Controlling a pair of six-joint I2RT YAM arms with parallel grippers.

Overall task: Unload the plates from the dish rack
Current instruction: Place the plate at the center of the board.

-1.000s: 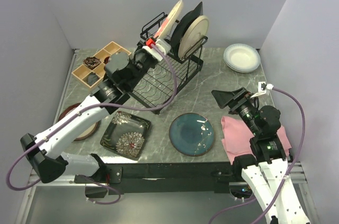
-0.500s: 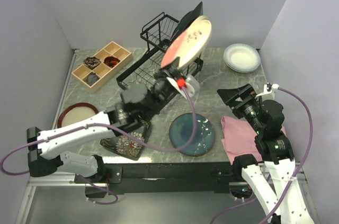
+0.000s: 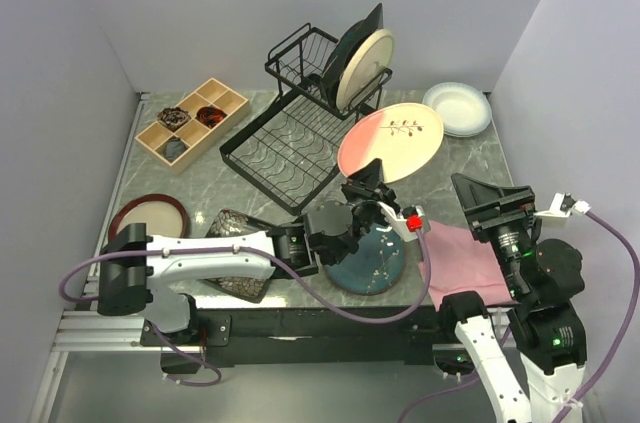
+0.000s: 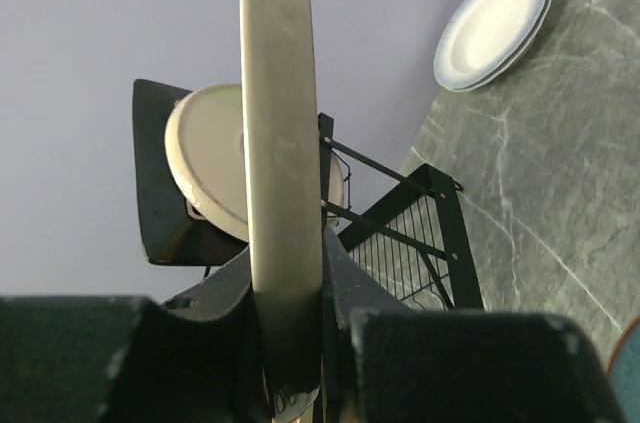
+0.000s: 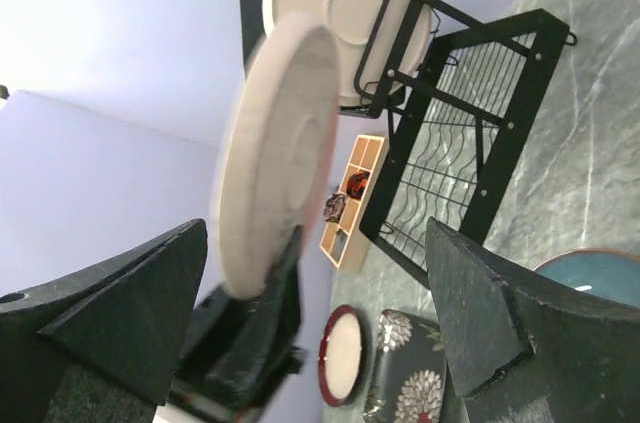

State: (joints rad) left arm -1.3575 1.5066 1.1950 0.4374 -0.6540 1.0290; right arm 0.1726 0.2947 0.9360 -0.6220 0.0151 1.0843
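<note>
My left gripper [image 3: 372, 180] is shut on the rim of a pink and cream round plate [image 3: 390, 142], held in the air right of the dish rack [image 3: 300, 123]. In the left wrist view the plate [image 4: 280, 143] runs edge-on between my fingers. In the right wrist view it [image 5: 280, 143] is blurred. A cream round plate [image 3: 364, 67] and a black plate [image 3: 352, 38] stand upright in the rack. A teal plate [image 3: 365, 261], a black square flowered plate [image 3: 232, 233], a brown-rimmed plate [image 3: 148, 216] and stacked white plates [image 3: 458, 108] lie on the table. My right gripper [image 3: 490, 205] is open and empty above the pink cloth [image 3: 470, 261].
A wooden compartment tray [image 3: 190, 125] sits at the back left. Walls close in the left, back and right. The rack's flat lower grid [image 3: 280, 151] lies in front of its upright frame.
My left arm has carried the pink and cream plate from the rack to the right and lower, over the table's middle right. My right gripper has drawn back toward the near right.
</note>
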